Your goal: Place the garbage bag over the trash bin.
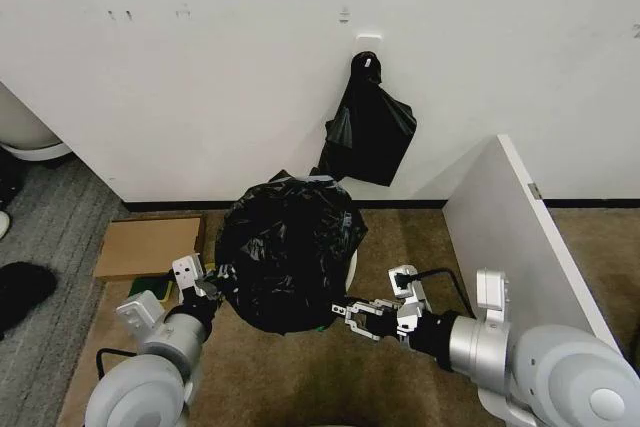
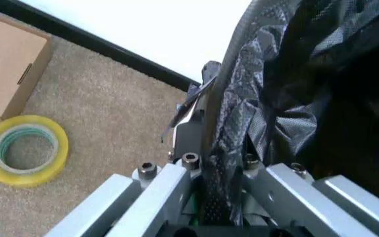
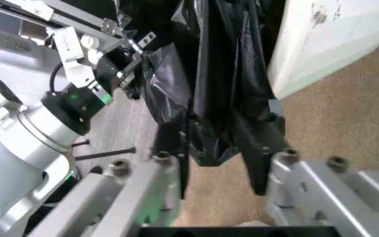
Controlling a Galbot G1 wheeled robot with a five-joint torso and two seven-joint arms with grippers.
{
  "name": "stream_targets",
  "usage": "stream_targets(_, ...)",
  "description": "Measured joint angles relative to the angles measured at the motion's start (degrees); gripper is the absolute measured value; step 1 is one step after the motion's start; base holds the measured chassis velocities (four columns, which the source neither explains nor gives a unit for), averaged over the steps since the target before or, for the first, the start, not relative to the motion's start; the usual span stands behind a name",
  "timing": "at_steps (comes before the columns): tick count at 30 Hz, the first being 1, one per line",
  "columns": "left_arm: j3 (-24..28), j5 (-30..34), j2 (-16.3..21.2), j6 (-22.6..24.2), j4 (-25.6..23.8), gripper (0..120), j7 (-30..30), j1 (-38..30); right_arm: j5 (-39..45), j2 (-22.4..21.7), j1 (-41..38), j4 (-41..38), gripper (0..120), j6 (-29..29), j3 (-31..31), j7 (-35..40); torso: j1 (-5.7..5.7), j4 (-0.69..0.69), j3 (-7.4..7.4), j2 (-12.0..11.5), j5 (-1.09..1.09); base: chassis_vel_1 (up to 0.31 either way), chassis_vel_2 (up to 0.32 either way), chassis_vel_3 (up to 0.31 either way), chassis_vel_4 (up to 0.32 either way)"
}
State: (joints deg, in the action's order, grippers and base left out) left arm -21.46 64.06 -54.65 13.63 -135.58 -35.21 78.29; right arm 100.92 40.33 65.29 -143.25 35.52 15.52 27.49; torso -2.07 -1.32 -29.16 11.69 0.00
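- Both grippers low at bag's hem: left gripper [image 1: 208,285] fingers pinching garbage bag [image 1: 290,252]; right gripper [image 1: 350,316] fingers still open, closing on plastic.
- One trash bin [image 3: 321,44] on brown carpet [image 1: 400,237] by white wall [image 1: 200,67], bag draped over it.
- One cardboard box [image 1: 148,245], one yellow tape roll [image 2: 23,150], one hanging black bag [image 1: 370,127].

No legible text, labels, brands or numbers in any view. Faint small marks on the white wall [image 1: 200,67] are too small to read. The cardboard box [image 1: 148,246], yellow tape roll [image 2: 23,150] and garbage bag [image 1: 288,252] carry no readable print.
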Motion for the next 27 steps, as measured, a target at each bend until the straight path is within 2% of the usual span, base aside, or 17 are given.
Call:
stream_targets(4,-0.04,0.00,-0.26,0.01,-0.03,0,-0.03,0.08,-0.61,0.24,0.60,0.00,4,-0.02,0.23,0.14,0.00,0.00,0.00,0.00,0.00,0.000,0.000,0.000,0.000)
stream_targets(6,-0.04,0.01,-0.39,0.01,-0.03,0,-0.10,0.03,-0.91,0.36,0.79,0.01,0,-0.03,0.30,0.21,0.00,0.00,0.00,0.00,0.00,0.000,0.000,0.000,0.000)
stream_targets(16,-0.30,2.17,-1.17,-0.39,0.33,0,-1.57,-0.84,-4.95,0.19,3.40,0.00,0,1.18,1.32,0.99,0.00,0.00,0.00,0.00,0.00,0.000,0.000,0.000,0.000)
stream_targets(27,-1.23,8.93,-1.43,-1.60,-0.06,0,-4.59,-1.55,-12.36,1.14,7.30,0.01,0,3.38,0.47,2.10,0.00,0.00,0.00,0.00,0.00,0.000,0.000,0.000,0.000)
